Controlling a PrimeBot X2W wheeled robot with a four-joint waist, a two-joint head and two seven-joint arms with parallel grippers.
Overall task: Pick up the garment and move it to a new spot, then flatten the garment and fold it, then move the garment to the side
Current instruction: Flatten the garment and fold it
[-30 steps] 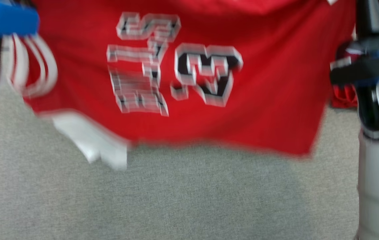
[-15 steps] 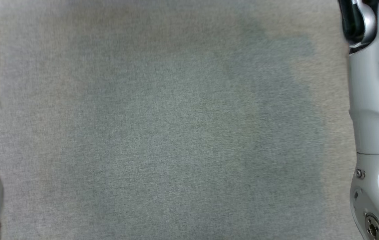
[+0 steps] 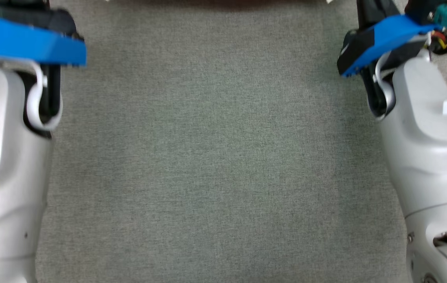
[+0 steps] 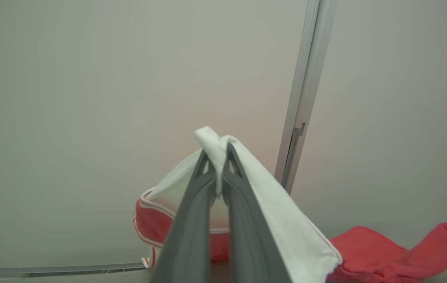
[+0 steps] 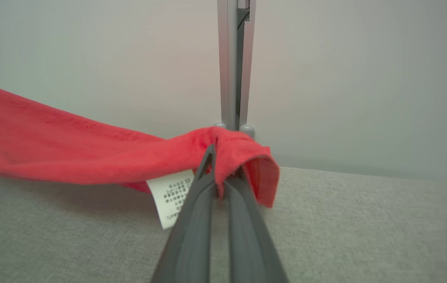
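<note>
While the garment (image 5: 70, 145) hangs between the two arms: both sets of jaws are pinched shut on it, well apart, above the far part of the grey desk (image 3: 223, 157).
Left jaws: closed on a white fold (image 4: 215, 145) of the cloth, with the red body trailing off to one side.
Right jaws: closed on a bunched red edge, just beside the care label (image 5: 170, 196).
Step in hand: probably carrying the garment to its new spot, ahead of laying it flat.
Doing it well: grip firmly at both pinches; spread the arms so the span is taut; lower both ends evenly, let the hanging edge meet the desk first, then draw it out smooth.
Risk: such thin pinches could slip under a sharp tug.
Hidden: the head view cuts the cloth off at its top edge, so most of the garment is out of sight.
Unclear: which corners are held, and whether the sagging middle touches the desk.
</note>
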